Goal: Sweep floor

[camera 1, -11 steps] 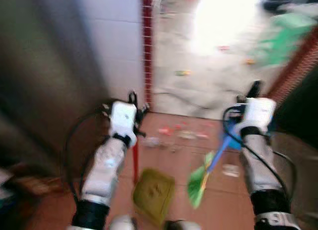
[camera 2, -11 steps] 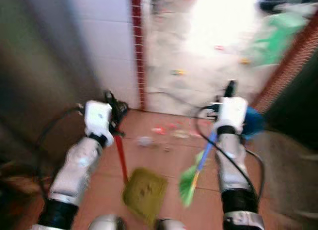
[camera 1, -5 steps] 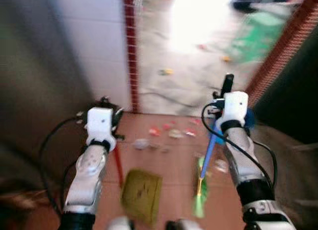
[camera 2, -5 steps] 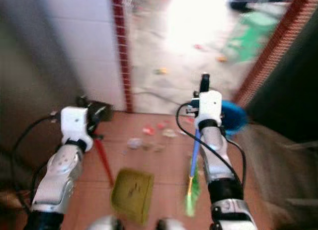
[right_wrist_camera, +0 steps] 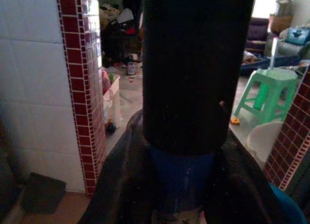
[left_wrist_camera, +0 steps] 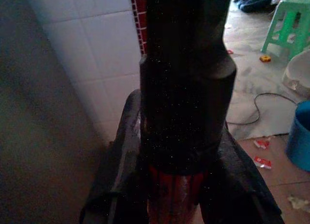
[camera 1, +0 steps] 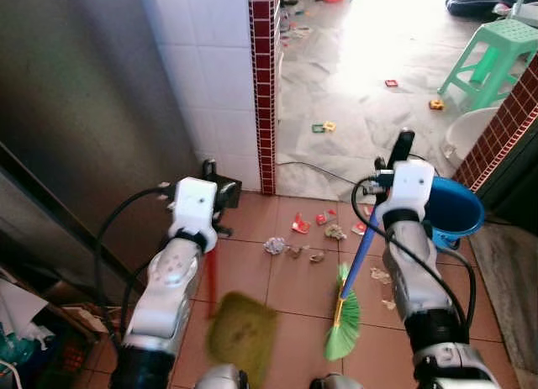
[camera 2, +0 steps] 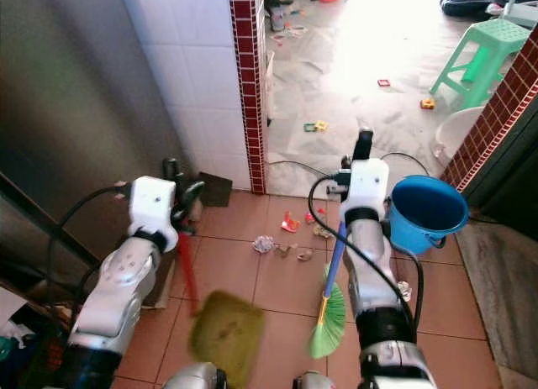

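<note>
My left gripper is shut on the red handle of an olive-green dustpan, which hangs low over the terracotta tiles. The left wrist view shows that red handle clamped between the black fingers. My right gripper is shut on the blue handle of a broom. Its green bristles rest near the floor between my arms. In the right wrist view the blue handle sits between the fingers. Scraps of litter lie on the tiles just ahead of the broom.
A blue bucket stands right beside my right arm. A white tiled wall with a red-brick edge is ahead left, a dark panel to its left. Beyond the threshold lie a cable, more litter, a green stool and a white basin.
The head view has swung and gone from blurred to sharp. Both grippers keep their holds. The broom went from slanted to nearly upright and now leans slightly again.
</note>
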Robot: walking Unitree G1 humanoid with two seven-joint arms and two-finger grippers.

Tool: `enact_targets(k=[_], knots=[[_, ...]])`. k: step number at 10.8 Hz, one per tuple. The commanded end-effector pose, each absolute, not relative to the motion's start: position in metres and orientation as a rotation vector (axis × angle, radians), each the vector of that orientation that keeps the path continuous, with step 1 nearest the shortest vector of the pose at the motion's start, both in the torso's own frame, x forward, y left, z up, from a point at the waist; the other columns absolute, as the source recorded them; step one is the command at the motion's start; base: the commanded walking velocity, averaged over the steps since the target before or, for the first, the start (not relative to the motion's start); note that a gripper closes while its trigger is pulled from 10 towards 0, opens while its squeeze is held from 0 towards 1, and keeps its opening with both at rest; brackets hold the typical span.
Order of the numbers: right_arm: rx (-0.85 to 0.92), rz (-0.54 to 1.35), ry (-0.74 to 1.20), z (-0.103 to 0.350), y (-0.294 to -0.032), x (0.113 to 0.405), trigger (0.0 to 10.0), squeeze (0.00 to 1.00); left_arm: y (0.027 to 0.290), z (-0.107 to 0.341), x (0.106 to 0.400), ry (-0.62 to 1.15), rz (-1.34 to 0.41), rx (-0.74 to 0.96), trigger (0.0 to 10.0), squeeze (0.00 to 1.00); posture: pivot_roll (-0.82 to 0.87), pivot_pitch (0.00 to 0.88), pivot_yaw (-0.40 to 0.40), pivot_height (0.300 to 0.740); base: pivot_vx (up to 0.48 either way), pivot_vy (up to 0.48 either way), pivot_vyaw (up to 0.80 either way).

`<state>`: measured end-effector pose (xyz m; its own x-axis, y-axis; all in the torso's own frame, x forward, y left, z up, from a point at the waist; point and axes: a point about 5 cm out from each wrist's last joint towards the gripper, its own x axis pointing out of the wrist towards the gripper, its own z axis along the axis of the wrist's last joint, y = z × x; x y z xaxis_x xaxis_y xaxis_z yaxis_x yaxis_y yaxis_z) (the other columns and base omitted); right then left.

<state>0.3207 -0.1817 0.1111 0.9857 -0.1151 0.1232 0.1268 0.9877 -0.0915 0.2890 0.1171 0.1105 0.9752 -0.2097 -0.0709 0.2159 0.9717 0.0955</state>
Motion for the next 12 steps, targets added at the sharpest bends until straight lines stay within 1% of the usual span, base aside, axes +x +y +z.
enact_targets(k=[1,3,5,7,8,9,11,12], knots=[[-0.084,-0.132,-0.176,0.123,-0.181,0.322,10.0,0.00,0.120,0.121,0.295,0.021,-0.194,0.118,10.0,0.00,0.00,0.000,0.087,0.740,0.000,0.000,0.00],[-0.093,-0.109,-0.163,0.124,-0.183,0.324,10.0,0.00,0.124,0.121,0.297,0.022,-0.150,0.091,10.0,0.00,0.01,0.000,0.036,0.740,0.000,0.000,-0.80],[-0.102,-0.084,-0.160,0.125,-0.182,0.326,10.0,0.00,0.132,0.120,0.298,0.031,-0.089,0.052,10.0,0.00,0.02,0.000,0.008,0.740,0.000,0.000,-0.64],[-0.101,-0.074,-0.150,0.123,-0.180,0.327,10.0,0.00,0.137,0.117,0.299,0.046,-0.069,0.030,10.0,0.00,0.02,0.000,-0.002,0.740,0.000,0.000,0.00],[-0.109,-0.078,-0.139,0.121,-0.182,0.327,10.0,0.00,0.139,0.117,0.300,0.042,-0.056,0.050,10.0,0.00,0.03,0.000,-0.012,0.740,0.000,0.000,0.00],[-0.099,-0.083,-0.135,0.121,-0.183,0.327,10.0,0.00,0.148,0.117,0.299,0.034,0.018,0.070,10.0,0.00,0.03,0.000,-0.014,0.740,0.000,0.000,-0.80],[-0.112,-0.079,-0.146,0.124,-0.185,0.327,10.0,0.00,0.155,0.115,0.295,0.049,0.054,0.039,10.0,0.00,0.03,0.000,-0.023,0.740,0.000,0.000,-0.80],[-0.117,-0.082,-0.149,0.127,-0.186,0.328,10.0,0.00,0.155,0.117,0.294,0.044,0.053,0.028,10.0,0.00,0.04,0.000,-0.042,0.740,0.000,0.000,-0.80]])
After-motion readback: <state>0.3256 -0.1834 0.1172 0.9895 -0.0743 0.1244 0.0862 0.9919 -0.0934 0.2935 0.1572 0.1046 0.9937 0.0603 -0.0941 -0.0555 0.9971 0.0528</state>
